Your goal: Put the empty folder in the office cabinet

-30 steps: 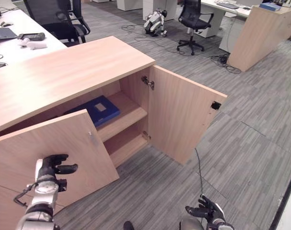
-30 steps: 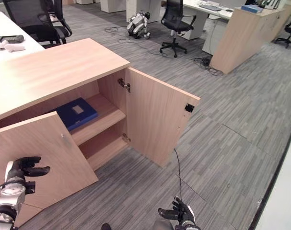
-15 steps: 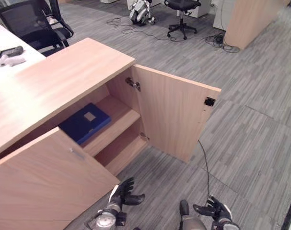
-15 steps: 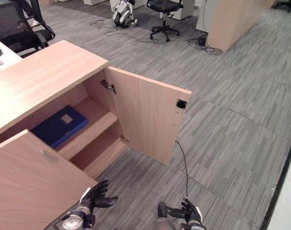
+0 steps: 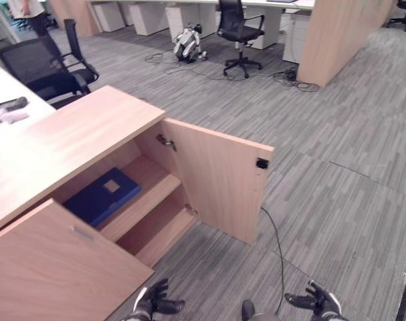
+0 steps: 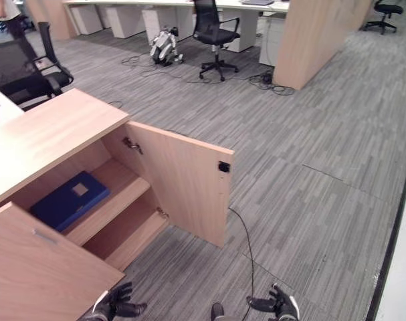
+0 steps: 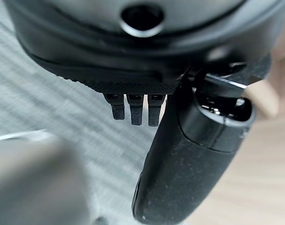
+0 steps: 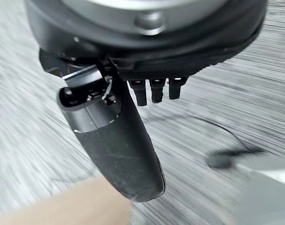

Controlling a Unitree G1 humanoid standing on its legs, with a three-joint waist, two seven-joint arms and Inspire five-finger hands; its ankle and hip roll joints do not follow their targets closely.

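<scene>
A blue folder [image 5: 102, 197] lies flat on the upper shelf of the wooden office cabinet [image 5: 75, 137]. Only one cabinet door stands open: the right door [image 5: 223, 184] swings out over the carpet, and the left door [image 5: 55, 267] is shut. My left hand [image 5: 154, 304] hangs low above the carpet in front of the cabinet, open and empty. My right hand [image 5: 316, 302] hangs low to the right, also open and holding nothing. In the wrist views the left hand's thumb [image 7: 189, 159] and the right hand's thumb [image 8: 114, 150] stick out with nothing against them.
The lower shelf [image 5: 159, 234] is bare. Behind the cabinet stand a black office chair [image 5: 39, 67] and a white desk [image 5: 5, 110]. Further back are another chair [image 5: 239, 30], a small four-legged robot [image 5: 187, 41], a wooden partition [image 5: 330, 37] and a person [image 5: 29, 10].
The camera has shifted, showing more of the room. My left hand has dropped from beside the left door to low over the carpet. The right hand stays low; the folder has not moved.
</scene>
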